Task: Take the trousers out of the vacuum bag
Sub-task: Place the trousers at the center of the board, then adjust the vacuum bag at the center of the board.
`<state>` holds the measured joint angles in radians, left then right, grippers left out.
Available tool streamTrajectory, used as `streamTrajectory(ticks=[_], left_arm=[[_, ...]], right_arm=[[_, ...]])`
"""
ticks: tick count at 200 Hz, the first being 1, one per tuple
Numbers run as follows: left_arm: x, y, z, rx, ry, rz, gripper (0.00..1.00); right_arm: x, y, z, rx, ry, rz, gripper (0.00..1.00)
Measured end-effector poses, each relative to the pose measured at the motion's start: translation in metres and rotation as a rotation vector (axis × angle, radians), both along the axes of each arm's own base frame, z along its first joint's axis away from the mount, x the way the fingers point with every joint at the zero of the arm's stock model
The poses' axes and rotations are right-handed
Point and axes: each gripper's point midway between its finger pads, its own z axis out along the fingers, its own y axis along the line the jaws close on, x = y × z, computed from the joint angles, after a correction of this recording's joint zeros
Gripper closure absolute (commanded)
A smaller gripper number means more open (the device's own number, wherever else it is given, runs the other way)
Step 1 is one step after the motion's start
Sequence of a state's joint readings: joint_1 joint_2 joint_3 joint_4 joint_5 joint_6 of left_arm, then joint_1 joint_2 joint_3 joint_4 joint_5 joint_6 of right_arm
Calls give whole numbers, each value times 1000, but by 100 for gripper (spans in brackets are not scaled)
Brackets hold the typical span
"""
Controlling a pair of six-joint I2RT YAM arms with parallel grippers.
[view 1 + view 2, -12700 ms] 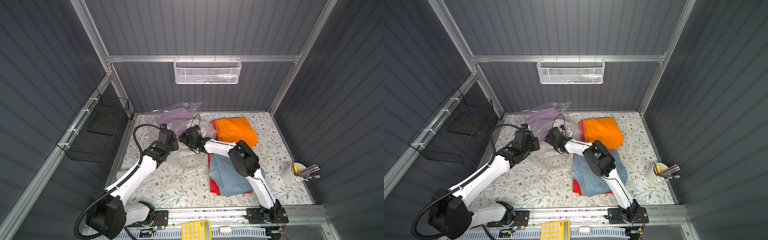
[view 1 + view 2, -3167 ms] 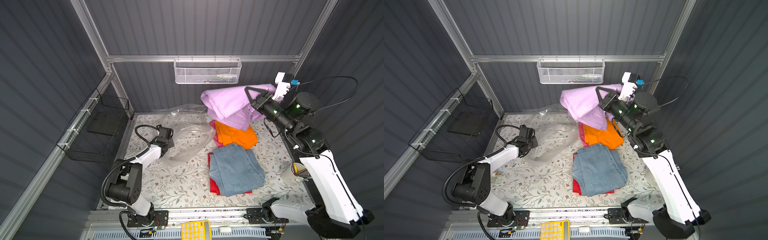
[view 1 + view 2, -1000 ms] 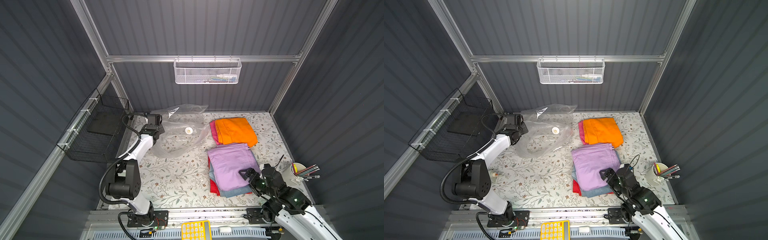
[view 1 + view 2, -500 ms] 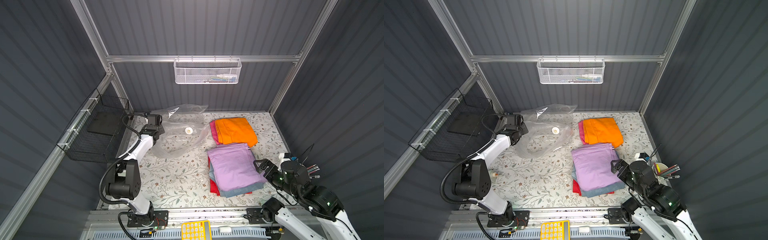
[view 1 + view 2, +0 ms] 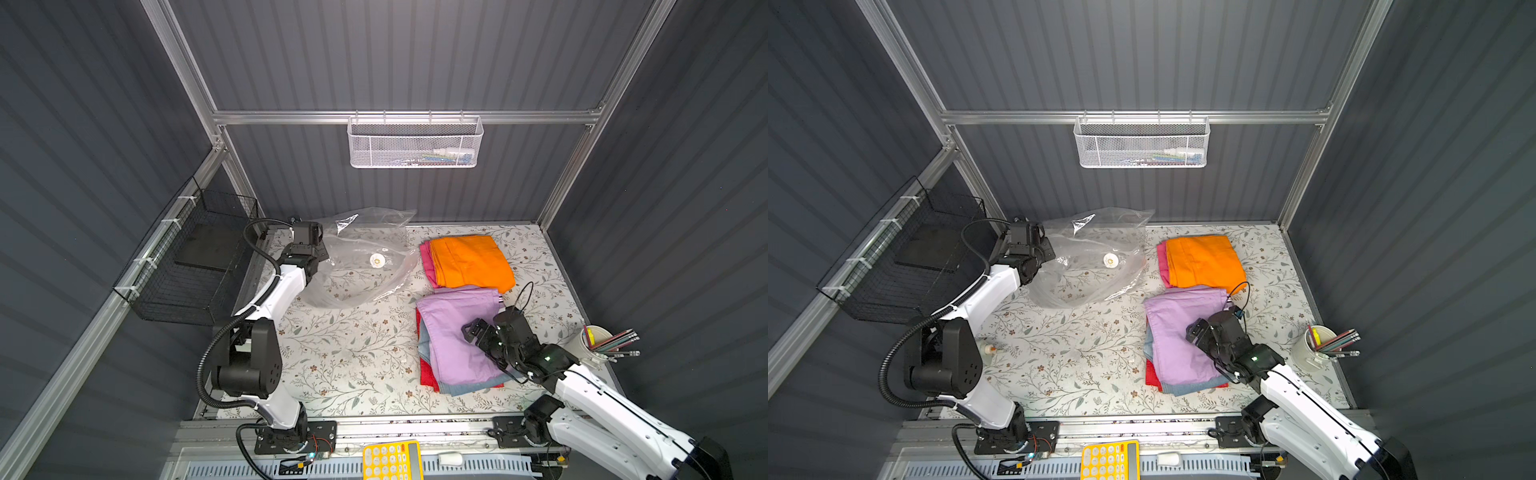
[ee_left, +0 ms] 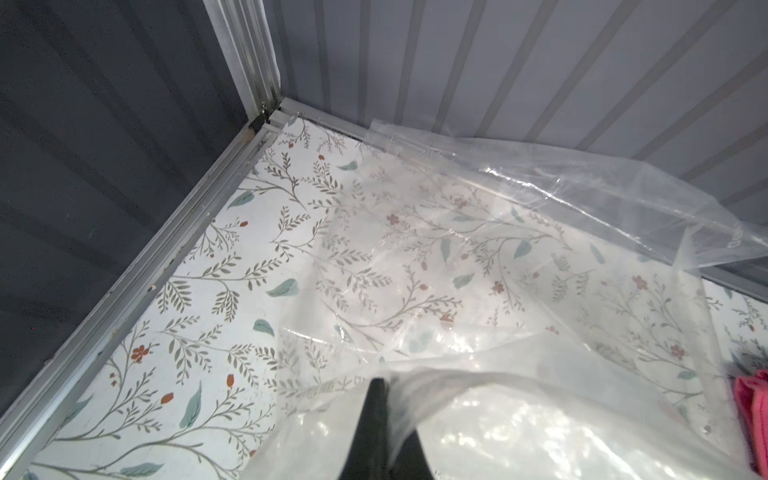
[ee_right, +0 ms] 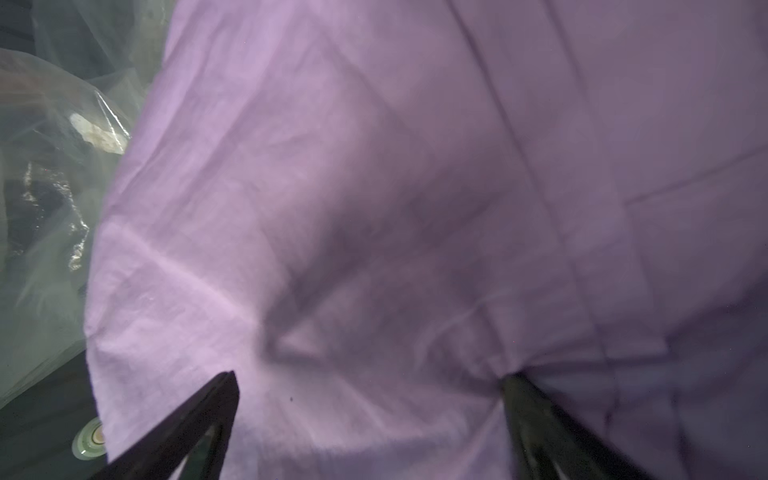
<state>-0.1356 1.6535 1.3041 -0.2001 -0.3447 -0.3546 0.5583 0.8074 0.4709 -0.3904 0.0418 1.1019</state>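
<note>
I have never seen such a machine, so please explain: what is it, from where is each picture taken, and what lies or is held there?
It is a robot with two white arms, each ending in a pincer. Two pictures look down from above, nearly alike; two come from cameras on the wrists. On the flowered table lie a clear bag, which looks empty, and two piles of trousers: orange on pink, lilac on denim and red. The left pincer is shut on the bag's edge. The right pincer is open over the lilac pair, holding nothing.
</note>
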Motion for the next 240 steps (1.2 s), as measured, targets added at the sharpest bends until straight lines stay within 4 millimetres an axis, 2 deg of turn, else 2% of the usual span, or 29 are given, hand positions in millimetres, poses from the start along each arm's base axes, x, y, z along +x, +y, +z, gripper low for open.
streamTrajectory(ticks=[31,43,58,61,67,75,81,93,96,106,119,141,168,200,240], left_arm=[[3,-1,3,1,-9,-13,100],[0,-3,1,-11,-3,-28,100],[-11,-7,-2,-32,7,-54,99],[-14,-8,-1,-41,8,-61,96],[-20,-11,-1,-51,10,-76,83],[-28,-13,2,-66,6,-93,51],[-34,-16,7,-82,-4,-107,32],[-46,-20,19,-106,-25,-135,4],[-49,-22,23,-114,-34,-143,1],[-58,-25,37,-132,-65,-166,0],[-70,-30,59,-158,-108,-194,0],[-90,-34,87,-182,-162,-229,0],[-110,-33,107,-196,-187,-236,0],[-126,-28,125,-205,-208,-217,0],[-137,-20,132,-206,-218,-174,0]], right_arm=[[2,-2,12,8,-37,-13,1],[5,-4,25,-5,-68,-11,1],[15,-4,53,-24,-133,-3,1],[19,-3,61,-28,-151,-1,1],[25,-1,77,-35,-187,4,1],[34,2,98,-42,-234,14,1],[40,5,111,-45,-263,24,1],[53,15,135,-49,-311,53,1],[56,18,139,-49,-319,62,1],[67,29,151,-43,-345,93,1],[81,45,155,-36,-355,135,1],[102,73,143,-24,-325,207,1],[118,108,124,0,-283,286,1],[126,152,119,56,-284,370,1],[116,213,98,117,-245,480,1]])
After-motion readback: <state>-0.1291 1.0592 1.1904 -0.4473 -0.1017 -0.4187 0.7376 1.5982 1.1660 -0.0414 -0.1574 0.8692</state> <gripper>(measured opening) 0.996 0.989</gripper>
